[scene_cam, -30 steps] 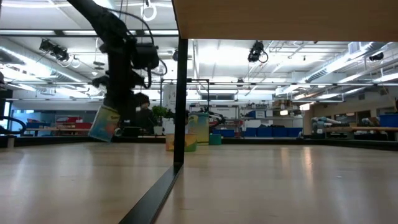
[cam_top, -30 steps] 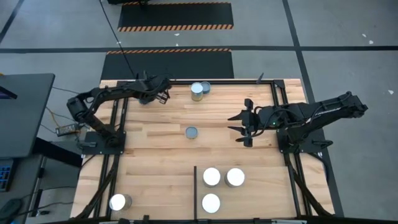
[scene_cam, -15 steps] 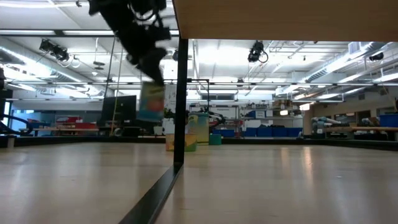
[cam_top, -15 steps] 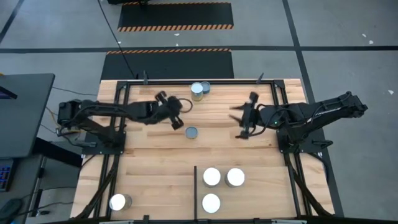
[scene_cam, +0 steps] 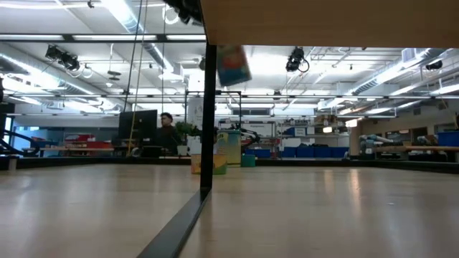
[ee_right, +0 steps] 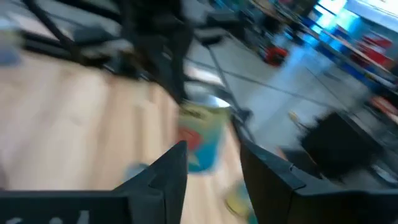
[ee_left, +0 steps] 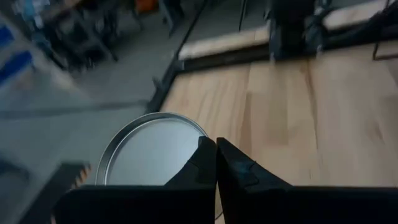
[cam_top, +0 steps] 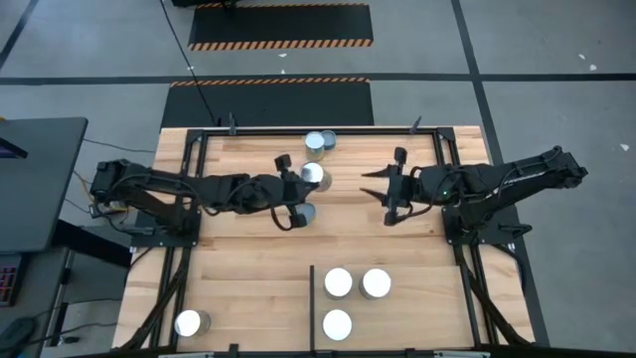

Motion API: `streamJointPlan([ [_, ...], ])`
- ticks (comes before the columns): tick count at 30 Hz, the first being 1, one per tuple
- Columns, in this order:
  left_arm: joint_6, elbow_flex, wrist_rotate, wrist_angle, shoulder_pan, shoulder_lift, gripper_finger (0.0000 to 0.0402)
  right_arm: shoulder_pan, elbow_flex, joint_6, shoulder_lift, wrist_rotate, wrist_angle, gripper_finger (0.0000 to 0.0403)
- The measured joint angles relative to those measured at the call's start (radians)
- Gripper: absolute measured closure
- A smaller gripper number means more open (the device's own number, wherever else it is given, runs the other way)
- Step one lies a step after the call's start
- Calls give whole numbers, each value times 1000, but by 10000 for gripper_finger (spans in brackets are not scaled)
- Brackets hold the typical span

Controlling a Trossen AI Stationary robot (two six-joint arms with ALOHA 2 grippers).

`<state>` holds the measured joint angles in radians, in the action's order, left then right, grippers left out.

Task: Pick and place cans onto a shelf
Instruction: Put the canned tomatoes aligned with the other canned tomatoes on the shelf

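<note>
The left fingers pinch a silver-topped can, lifted clear of the bench; its blue label is too blurred to read. The right fingers stand part open, holding nothing, well beside it.

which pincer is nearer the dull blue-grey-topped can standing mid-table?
Left. The left pincer hangs right beside the dull blue-grey-topped can, carrying a silver-topped can. The right pincer is farther off, toward the table's right side.

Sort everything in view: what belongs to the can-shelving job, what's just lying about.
Job: carried can in left pincer; back cans; grey-topped can; corner can; shelved cans; shelf.
Lying about: striped mats; grey desk.
</note>
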<state>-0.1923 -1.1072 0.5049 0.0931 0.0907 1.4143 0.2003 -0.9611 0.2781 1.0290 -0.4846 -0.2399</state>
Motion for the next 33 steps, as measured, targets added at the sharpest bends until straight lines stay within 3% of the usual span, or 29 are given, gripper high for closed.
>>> streamJointPlan([
  [6,-30,0,-2,-69,38,0,397,-19,-1,-13,20,223,62,180],
  [17,-72,0,-35,-75,49,0,397,-80,-1,34,175,145,201,15],
  [28,-138,0,-92,-94,29,0,397,-207,-1,-63,214,373,260,5],
  [33,-197,0,-191,-171,12,0,397,-245,-1,-76,221,440,245,4],
])
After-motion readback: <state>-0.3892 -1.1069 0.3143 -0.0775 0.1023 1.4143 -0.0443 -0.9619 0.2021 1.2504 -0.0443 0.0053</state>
